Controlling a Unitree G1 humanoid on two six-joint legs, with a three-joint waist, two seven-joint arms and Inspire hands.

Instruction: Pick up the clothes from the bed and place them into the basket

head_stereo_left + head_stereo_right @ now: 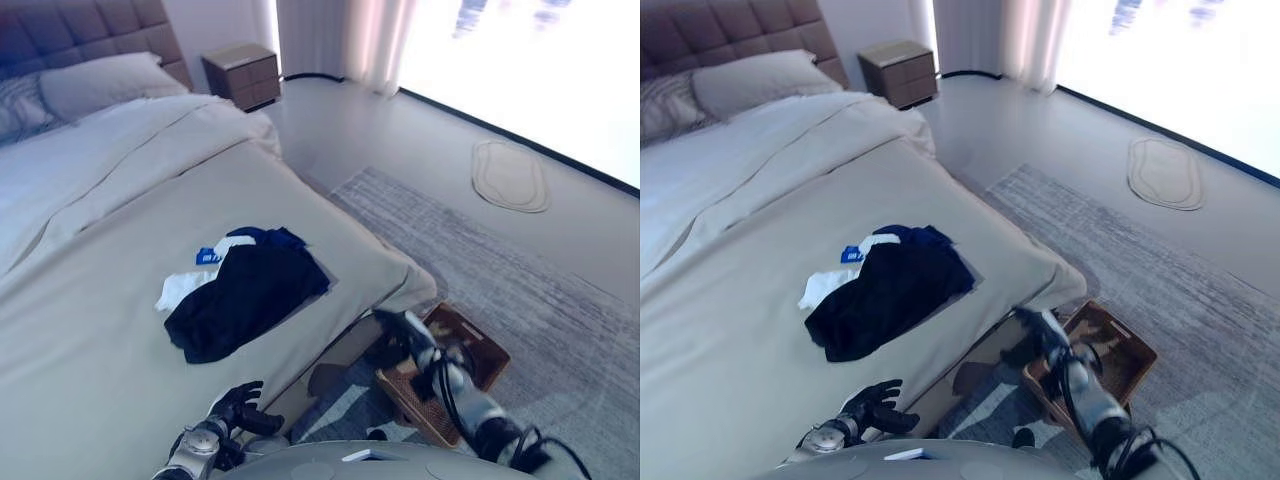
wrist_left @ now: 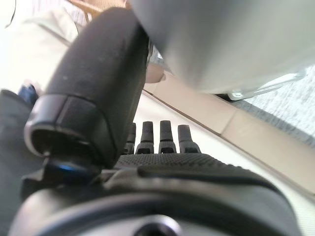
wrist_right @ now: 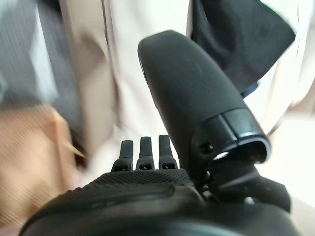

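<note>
While clothes (image 1: 245, 290) lie on the bed (image 1: 90, 330), both hands hold nothing.

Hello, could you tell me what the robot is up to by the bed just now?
It is tidying clothes off the bed into a basket on the rug beside it. At this moment a dark pile of clothes lies on the cover, untouched. The left hand hovers open near the bed's edge, and the right hand is open over the basket. Neither holds anything.
</note>
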